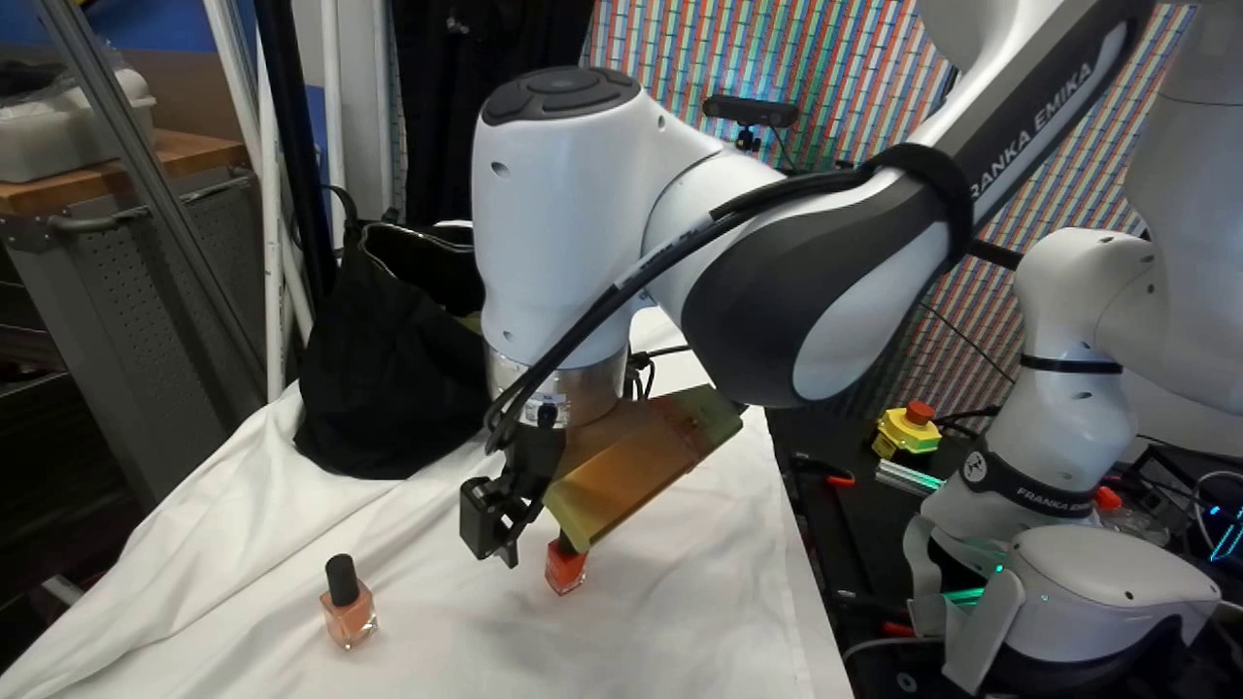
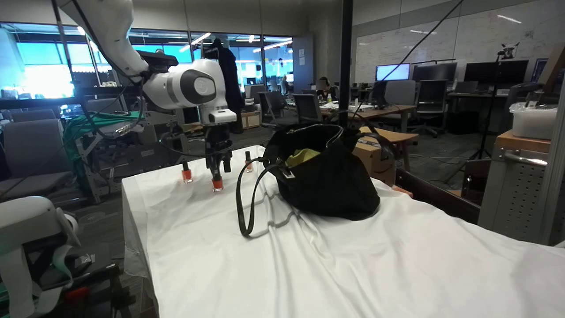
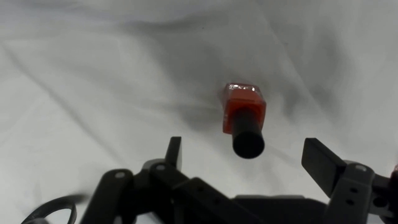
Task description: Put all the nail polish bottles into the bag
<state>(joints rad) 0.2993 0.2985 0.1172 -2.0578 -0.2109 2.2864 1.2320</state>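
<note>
Black jaws stand wide apart, pointing down at a red nail polish bottle (image 3: 244, 101). Seen from the wrist, its dark cap (image 3: 248, 144) lies between them, clear of both sides; whether the jaws reach down to the cap's level I cannot tell. The bottle stands upright on the white-draped table (image 2: 198, 247). Two more stand upright too: an orange-red bottle (image 2: 187, 176), closest of the three to the table's corner on the arm's side in an exterior view, and a peach bottle (image 1: 350, 618), well apart from the red one and nearer the opposite edge. By that opposite edge the black bag (image 2: 326, 190) sits slumped, its mouth open on a yellowish-green lining (image 2: 301, 157), one looped handle (image 2: 239, 205) reaching down onto the table. Above the jaws is the white arm (image 1: 563, 223). Past the edge on its side are a second white arm (image 1: 1058, 427) and a yellow box (image 1: 898, 439) with a red button (image 1: 919, 413); past the opposite edge stands a grey cabinet (image 1: 136, 301).
</note>
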